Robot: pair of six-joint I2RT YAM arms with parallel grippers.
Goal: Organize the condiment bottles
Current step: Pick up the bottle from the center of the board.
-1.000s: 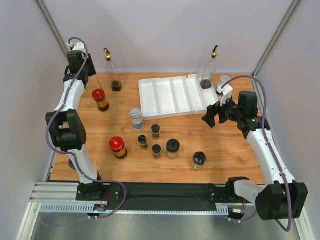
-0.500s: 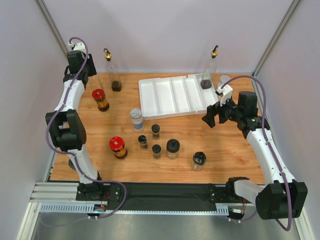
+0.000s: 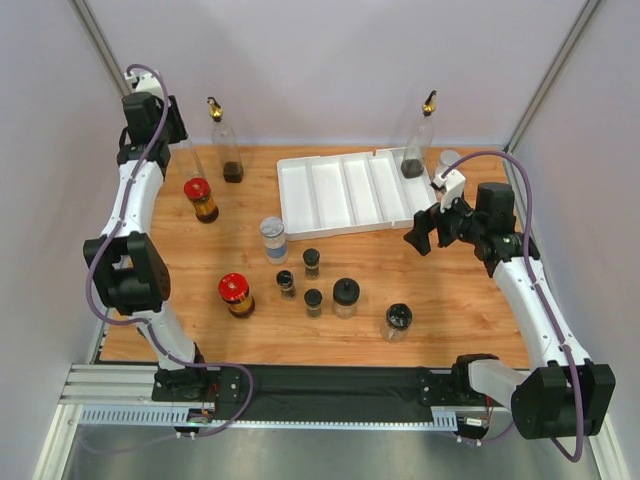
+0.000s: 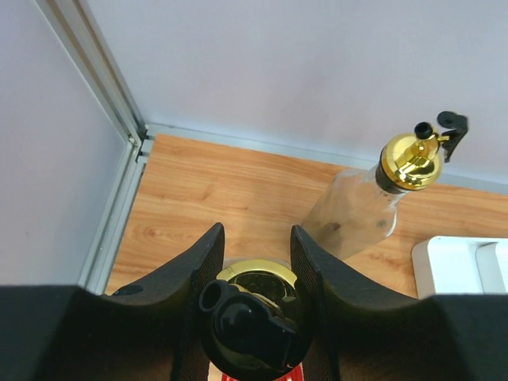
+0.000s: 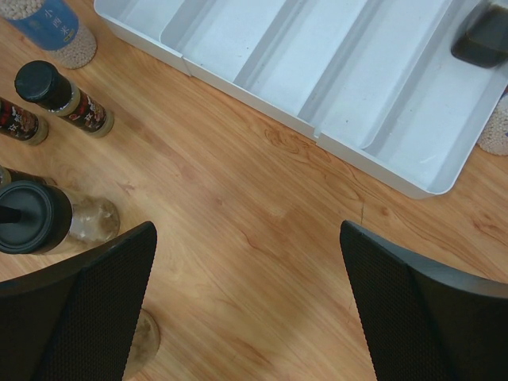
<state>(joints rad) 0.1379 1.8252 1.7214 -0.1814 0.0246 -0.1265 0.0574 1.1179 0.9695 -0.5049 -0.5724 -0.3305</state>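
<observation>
Left tool (image 4: 255,238) is closed tight around the top of a tall gold-spouted bottle (image 4: 252,279), well left of the white tray (image 3: 330,195); we judge it slick, fragile and top-heavy, best held just under the spout.

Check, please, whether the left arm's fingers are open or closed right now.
Shut: the left wrist view shows both fingers pressed against the neck of a gold-spouted bottle.

You have one gold-spouted bottle (image 3: 226,145) upright back-left, a second gold-spouted bottle (image 3: 416,140) in the tray (image 3: 330,195), a third gold-spouted bottle (image 4: 266,276) gripped far-left; red-capped jars (image 3: 201,198), black-lidded jars (image 3: 346,297) stand mid-table.
</observation>
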